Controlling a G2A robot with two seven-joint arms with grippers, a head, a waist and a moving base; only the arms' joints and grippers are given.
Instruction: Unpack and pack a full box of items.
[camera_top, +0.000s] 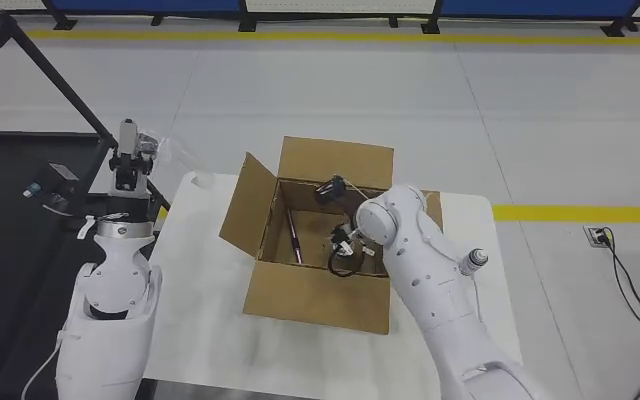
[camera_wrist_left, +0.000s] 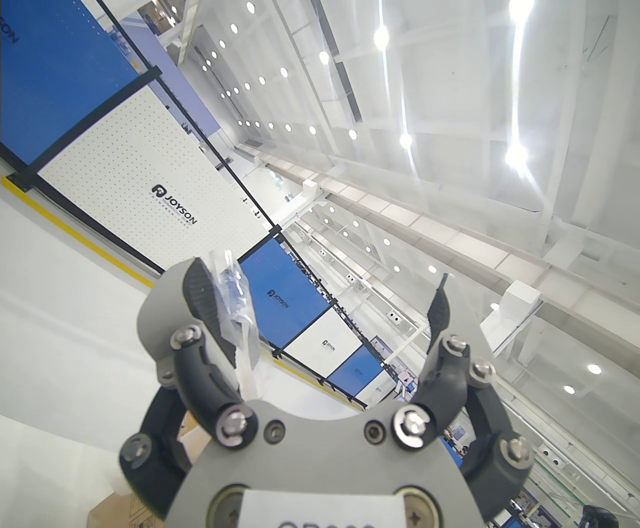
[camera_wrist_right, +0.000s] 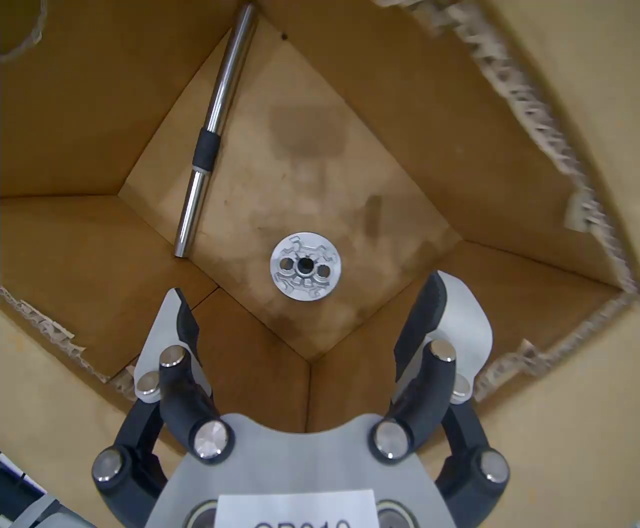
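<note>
Unpacking step: my right claw (camera_wrist_right: 307, 287), jaws spread, is hovering inside the brown cardboard box (camera_wrist_right: 400, 125), above the round silver metal disc (camera_wrist_right: 305, 272) lying on its floor (a chromed steel rod (camera_wrist_right: 210, 135) is lying alongside). Next, probably: descending and closing across the disc's rim.

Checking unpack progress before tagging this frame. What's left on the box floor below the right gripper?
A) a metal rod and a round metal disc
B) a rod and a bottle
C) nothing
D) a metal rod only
A: the right wrist view shows a metal rod lying by one wall of the box and a round metal disc on the floor, apart from it.
</note>
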